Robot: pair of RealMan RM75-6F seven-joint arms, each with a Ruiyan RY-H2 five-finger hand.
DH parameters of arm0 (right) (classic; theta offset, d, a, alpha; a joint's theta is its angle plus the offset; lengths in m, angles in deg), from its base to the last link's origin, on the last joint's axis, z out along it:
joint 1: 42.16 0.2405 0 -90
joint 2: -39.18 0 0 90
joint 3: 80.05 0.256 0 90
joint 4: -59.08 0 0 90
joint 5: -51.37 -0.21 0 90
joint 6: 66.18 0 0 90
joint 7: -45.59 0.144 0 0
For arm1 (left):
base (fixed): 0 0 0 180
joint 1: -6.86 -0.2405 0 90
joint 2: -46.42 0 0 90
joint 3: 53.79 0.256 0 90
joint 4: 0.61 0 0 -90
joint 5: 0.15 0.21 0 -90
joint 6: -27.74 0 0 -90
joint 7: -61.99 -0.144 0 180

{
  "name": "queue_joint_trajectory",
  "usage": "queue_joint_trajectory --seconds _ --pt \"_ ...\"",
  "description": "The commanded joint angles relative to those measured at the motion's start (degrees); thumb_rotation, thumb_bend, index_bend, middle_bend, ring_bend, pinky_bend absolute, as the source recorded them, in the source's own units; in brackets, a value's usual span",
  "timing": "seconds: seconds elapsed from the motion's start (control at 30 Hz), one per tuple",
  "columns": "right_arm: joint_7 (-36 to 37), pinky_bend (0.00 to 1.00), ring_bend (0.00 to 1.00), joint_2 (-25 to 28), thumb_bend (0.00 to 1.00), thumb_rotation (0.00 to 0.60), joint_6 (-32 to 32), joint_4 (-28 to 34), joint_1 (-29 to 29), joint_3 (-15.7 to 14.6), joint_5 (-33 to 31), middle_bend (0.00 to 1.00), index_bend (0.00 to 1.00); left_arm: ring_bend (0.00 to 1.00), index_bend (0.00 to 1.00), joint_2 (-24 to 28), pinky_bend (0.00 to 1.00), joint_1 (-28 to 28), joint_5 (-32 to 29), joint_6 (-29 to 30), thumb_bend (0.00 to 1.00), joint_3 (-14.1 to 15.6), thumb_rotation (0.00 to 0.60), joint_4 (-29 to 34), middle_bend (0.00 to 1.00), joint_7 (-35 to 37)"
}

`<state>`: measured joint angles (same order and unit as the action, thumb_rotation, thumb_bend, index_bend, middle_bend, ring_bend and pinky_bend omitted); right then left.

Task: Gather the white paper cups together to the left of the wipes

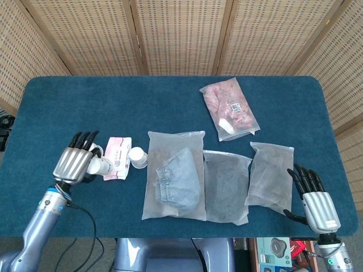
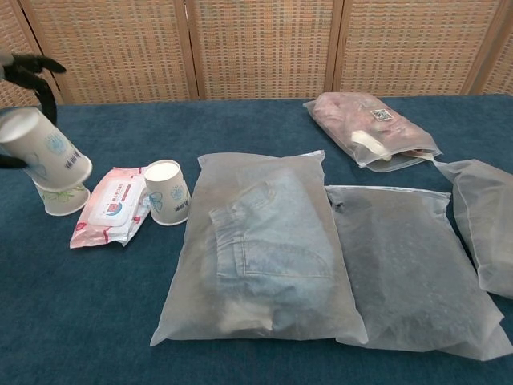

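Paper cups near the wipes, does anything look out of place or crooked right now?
One cup stands to the right of the wipes, not left with the others. The left hand holds a cup tilted, above the upright cup. Nothing looks spilled.

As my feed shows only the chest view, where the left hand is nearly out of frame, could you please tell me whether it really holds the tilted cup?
Observer: Yes. In the head view the left hand grips the tilted cup, which is in the air just left of the wipes.
Operator: Thank you. I cannot see the right hand at all; is it carrying anything?
Observer: No. The right hand is by the table's near right corner, beside the rightmost bag, with its fingers apart and nothing in them.
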<state>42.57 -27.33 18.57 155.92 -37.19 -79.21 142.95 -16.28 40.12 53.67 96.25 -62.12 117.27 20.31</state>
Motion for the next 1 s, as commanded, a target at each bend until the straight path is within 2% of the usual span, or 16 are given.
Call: queue_joint_trajectory --seconds 0.03,0.2,0.53,0.67,1.0 --pt "-0.2 0.0 0.0 0.0 0.09 0.6 0.0 0.1 0.0 0.0 0.1 0.0 0.0 0.0 0.42 4.9 0.0 0.9 -3.0 -1.2 0.23 -2.6 0.6 -0.2 0.0 2.5" --pt "-0.3 0.0 0.0 -0.1 0.09 0.6 0.1 0.1 0.0 0.0 -0.1 0.0 0.0 0.0 0.42 7.3 0.0 1.6 -5.6 -3.2 0.23 -3.5 0.6 -4.6 0.0 4.5" --pt "-1.1 0.0 0.0 -0.4 0.09 0.6 -0.5 0.0 0.2 0.1 -0.4 0.0 0.0 0.0 0.42 7.9 0.0 2.7 -10.1 -8.7 0.23 -4.0 0.6 -15.4 0.0 9.7" --pt "-1.5 0.0 0.0 -0.6 0.09 0.6 -0.7 0.1 0.2 0.1 -0.7 0.0 0.0 0.0 0.42 6.7 0.0 3.7 -11.3 -10.5 0.23 -3.2 0.6 -19.2 0.0 9.5" --pt "-1.5 0.0 0.0 -0.6 0.09 0.6 -0.9 0.0 0.3 0.4 -1.4 0.0 0.0 0.0 0.42 0.1 0.0 5.6 -16.0 -13.6 0.23 -0.9 0.6 -27.8 0.0 8.9"
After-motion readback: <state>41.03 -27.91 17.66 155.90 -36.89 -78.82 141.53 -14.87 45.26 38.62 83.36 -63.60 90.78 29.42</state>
